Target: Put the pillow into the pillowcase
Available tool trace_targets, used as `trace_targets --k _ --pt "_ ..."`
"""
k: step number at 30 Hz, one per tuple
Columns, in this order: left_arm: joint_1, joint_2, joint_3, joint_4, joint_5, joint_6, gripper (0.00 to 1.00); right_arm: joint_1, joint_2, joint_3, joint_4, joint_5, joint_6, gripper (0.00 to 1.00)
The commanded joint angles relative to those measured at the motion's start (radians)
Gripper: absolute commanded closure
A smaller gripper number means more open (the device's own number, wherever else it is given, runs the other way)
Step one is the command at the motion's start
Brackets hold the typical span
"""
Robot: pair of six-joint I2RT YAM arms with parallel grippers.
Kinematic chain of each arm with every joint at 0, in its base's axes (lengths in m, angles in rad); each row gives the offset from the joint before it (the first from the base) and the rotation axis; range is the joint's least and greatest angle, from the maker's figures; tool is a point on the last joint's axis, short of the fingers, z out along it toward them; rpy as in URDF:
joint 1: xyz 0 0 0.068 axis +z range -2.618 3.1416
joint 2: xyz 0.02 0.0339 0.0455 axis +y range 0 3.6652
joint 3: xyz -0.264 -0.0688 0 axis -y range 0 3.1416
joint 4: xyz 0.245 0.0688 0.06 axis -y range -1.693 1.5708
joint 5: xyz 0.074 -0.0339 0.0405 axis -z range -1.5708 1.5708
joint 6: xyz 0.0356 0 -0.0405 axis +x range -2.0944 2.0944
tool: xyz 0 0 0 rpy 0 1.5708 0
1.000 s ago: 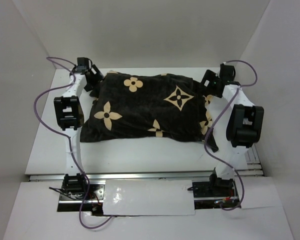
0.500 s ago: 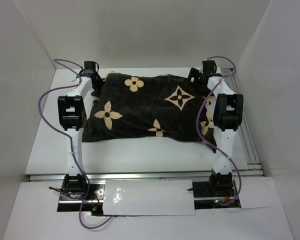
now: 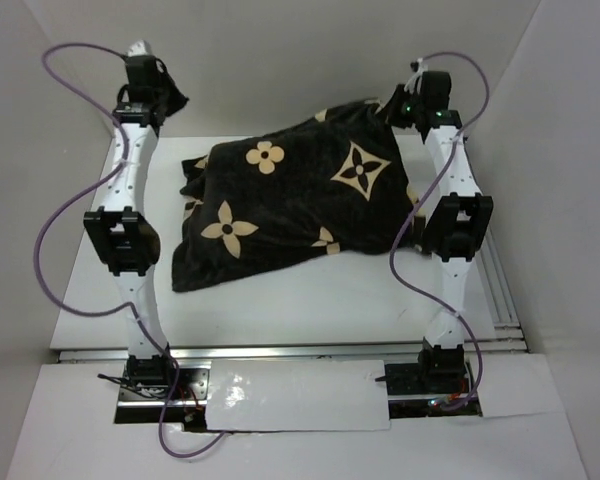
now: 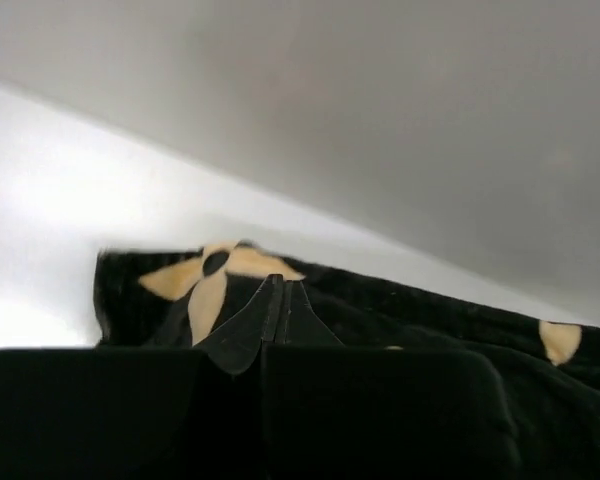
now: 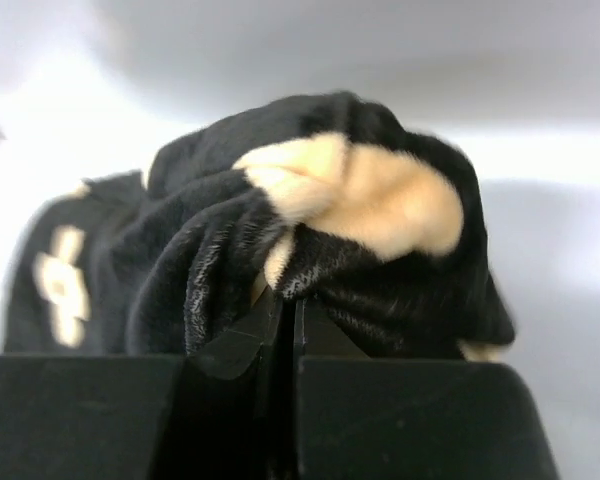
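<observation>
One-sided hold: clamped jaws of right gripper [image 5: 283, 300] on far-right corner of pillowcase [image 3: 290, 215], off the table [image 3: 280, 310]; shut jaws of left gripper [image 4: 280, 295] on nothing, high over far-left corner. Saw no pillow, presumably inside. Risked skewing it or losing that lone plush pinch.

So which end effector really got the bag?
The right end effector: the pillowcase corner is pinched in it, raised. The left end effector is shut empty.

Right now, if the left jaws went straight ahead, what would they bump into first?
Probably the pillowcase: its dark flowery fabric lies just beyond the left gripper, jaws shut, though depth is unclear.
</observation>
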Motion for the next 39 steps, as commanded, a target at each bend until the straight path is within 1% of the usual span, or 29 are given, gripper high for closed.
trace_targets --k 1,2,3,5,6,7,8,9,10,11,12,14,15,16,17,18,19,21,23,27,29,31,33,34,35,36,37,38,39 --pt "0.039 -0.173 0.076 0.060 0.018 0.027 1.00 -0.059 -0.165 0.136 0.209 -0.005 0.059 1.00" --pt "0.057 -0.194 0.076 0.060 0.027 0.015 1.00 -0.075 -0.231 0.108 0.252 -0.014 0.082 1.00" --pt "0.058 -0.219 0.057 0.060 0.049 0.015 1.00 -0.110 -0.259 0.056 0.289 -0.028 0.115 1.00" --pt "0.067 -0.286 -0.006 0.070 0.049 0.026 1.00 -0.137 -0.294 -0.001 0.279 -0.107 0.106 1.00" --pt "0.067 -0.305 -0.094 0.070 0.063 0.026 1.00 -0.138 -0.320 -0.074 0.227 -0.108 0.073 1.00" --pt "0.067 -0.317 -0.132 0.084 0.063 0.026 0.90 -0.138 -0.334 -0.125 0.213 -0.108 0.047 1.00" --pt "0.067 -0.317 -0.182 0.084 0.077 0.014 0.81 -0.138 -0.360 -0.233 0.213 -0.118 0.004 1.00" --pt "0.067 -0.307 -0.192 0.084 0.089 0.014 0.71 -0.138 -0.370 -0.234 0.213 -0.119 -0.009 1.00" --pt "0.067 -0.288 -0.192 0.084 0.131 0.014 0.60 -0.138 -0.370 -0.319 0.213 -0.128 -0.009 1.00" --pt "0.067 -0.265 -0.192 0.068 0.156 0.004 0.40 -0.138 -0.379 -0.348 0.213 -0.128 -0.022 1.00" --pt "0.067 -0.238 -0.149 0.038 0.182 0.004 0.31 -0.138 -0.379 -0.368 0.196 -0.119 -0.023 1.00" --pt "0.067 -0.146 -0.111 0.011 0.262 -0.006 0.21 -0.138 -0.357 -0.377 0.152 -0.080 -0.023 1.00" --pt "0.055 -0.121 -0.096 -0.015 0.279 -0.006 0.07 -0.138 -0.329 -0.360 0.080 -0.032 -0.023 1.00" --pt "0.054 -0.103 -0.095 -0.015 0.288 -0.006 0.07 -0.147 -0.313 -0.342 0.041 -0.005 -0.023 1.00" --pt "0.041 -0.078 -0.095 -0.015 0.288 0.006 0.04 -0.147 -0.299 -0.304 0.003 0.018 -0.023 0.87" --pt "0.030 -0.078 -0.106 -0.015 0.288 0.006 0.00 -0.147 -0.285 -0.287 -0.034 0.085 -0.035 0.60" --pt "0.012 -0.078 -0.132 -0.015 0.273 0.029 0.00 -0.133 -0.285 -0.286 -0.056 0.116 -0.045 0.01" --pt "-0.004 -0.069 -0.141 -0.015 0.238 0.038 0.00 -0.104 -0.297 -0.296 -0.056 0.194 -0.046 0.00" --pt "-0.013 -0.069 -0.151 -0.038 0.229 0.066 0.00 -0.072 -0.310 -0.277 -0.056 0.225 -0.073 0.00" --pt "-0.022 -0.080 -0.180 -0.058 0.167 0.104 0.00 -0.027 -0.319 -0.244 -0.103 0.430 -0.073 0.00" --pt "-0.022 -0.066 -0.180 -0.081 0.121 0.128 0.00 -0.016 -0.328 -0.256 -0.131 0.458 -0.064 0.00" --pt "-0.031 -0.025 -0.143 -0.132 0.121 0.144 0.00 -0.016 -0.328 -0.277 -0.131 0.470 -0.055 0.00" --pt "-0.042 -0.014 -0.143 -0.170 0.121 0.156 0.00 -0.007 -0.328 -0.338 -0.119 0.400 -0.067 0.00" --pt "-0.042 -0.014 -0.201 -0.170 0.121 0.156 0.03 0.002 -0.328 -0.363 -0.110 0.383 -0.078 0.00" --pt "-0.053 -0.023 -0.238 -0.170 0.121 0.156 0.12 0.034 -0.328 -0.403 -0.096 0.392 -0.107 0.00" --pt "-0.065 -0.035 -0.315 -0.152 0.136 0.156 0.18 0.052 -0.319 -0.417 -0.096 0.415 -0.118 0.00" --pt "-0.065 -0.050 -0.316 -0.152 0.147 0.156 0.22 0.069 -0.319 -0.428 -0.096 0.441 -0.118 0.00" --pt "-0.085 -0.069 -0.404 -0.122 0.147 0.147 0.27 0.085 -0.292 -0.428 -0.105 0.463 -0.128 0.00" --pt "-0.097 -0.107 -0.445 -0.111 0.147 0.147 0.32 0.105 -0.275 -0.437 -0.105 0.476 -0.128 0.00"
